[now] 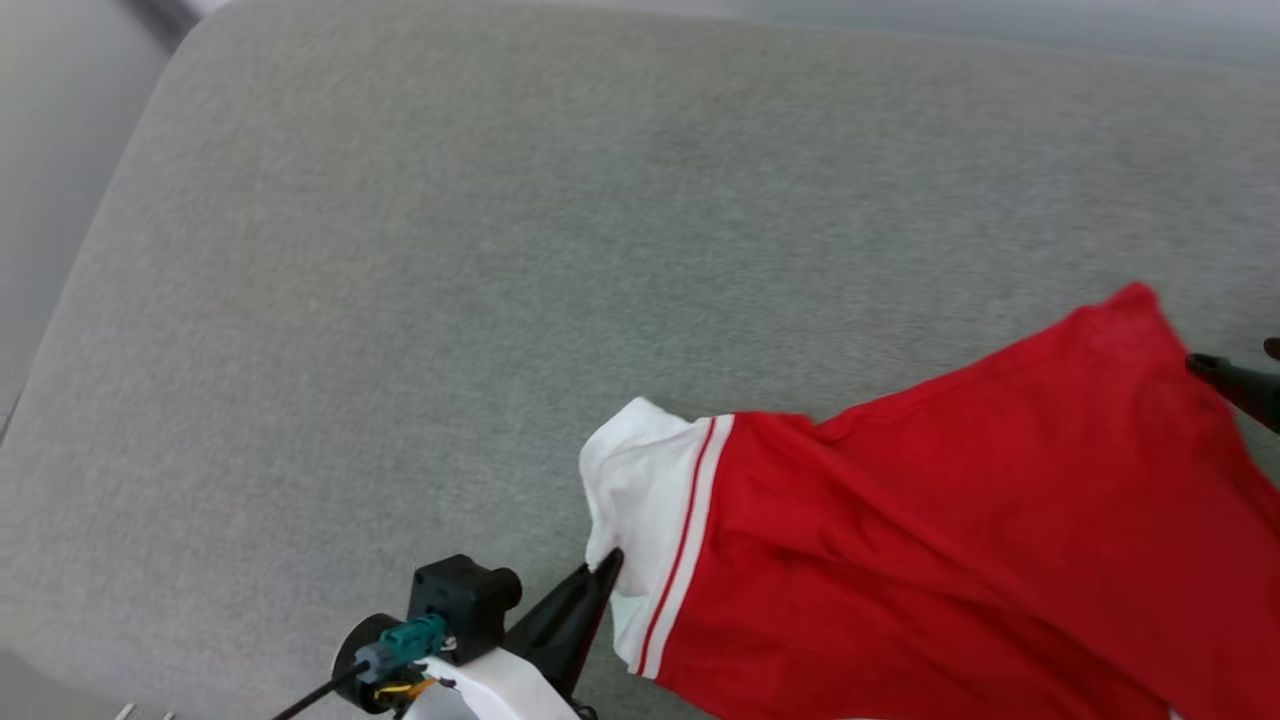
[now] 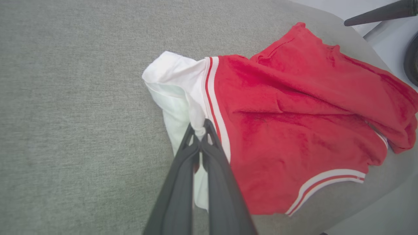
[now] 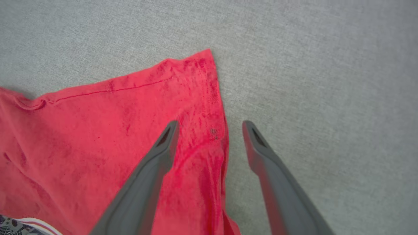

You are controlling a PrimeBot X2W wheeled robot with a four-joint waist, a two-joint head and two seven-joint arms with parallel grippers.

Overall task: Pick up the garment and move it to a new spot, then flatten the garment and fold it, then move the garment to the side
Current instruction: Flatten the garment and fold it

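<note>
Grey upholstery (image 1: 400,250), one red garment (image 1: 950,520)

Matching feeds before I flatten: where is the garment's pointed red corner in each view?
Head view: red corner, far right, mid-height.
Left wrist view: red corner, top, right of centre.
Right wrist view: red corner, upper middle, above the right gripper.
Shared landmark: the right gripper's dark fingers near that corner.

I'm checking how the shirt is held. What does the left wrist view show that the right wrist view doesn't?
Left wrist view: the left end effector shut on the white sleeve of the garment, and the striped trim. Right wrist view: the right end effector open, straddling the garment's plain red side edge near a corner. Both: red fabric lying on the grey cushion.
</note>
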